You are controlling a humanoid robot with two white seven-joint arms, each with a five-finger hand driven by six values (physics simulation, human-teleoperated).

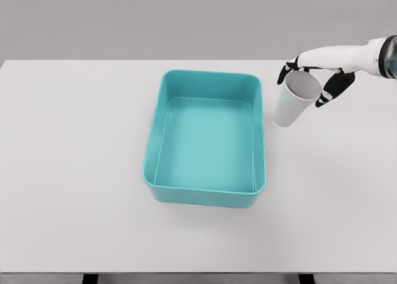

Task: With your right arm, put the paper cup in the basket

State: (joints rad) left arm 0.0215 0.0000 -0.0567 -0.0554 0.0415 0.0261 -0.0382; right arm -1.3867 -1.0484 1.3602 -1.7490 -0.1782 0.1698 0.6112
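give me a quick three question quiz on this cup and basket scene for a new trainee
1. True or false: the paper cup already lies inside the basket.
2. Which hand holds the cup? A) left B) right C) neither
3. Fill in: the cup is held tilted, just to the ____ of the basket as the picture shows it.

Key
1. False: it is outside the basket, beside the far right corner.
2. B: the right hand grips it near the rim; no left arm is in view.
3. right
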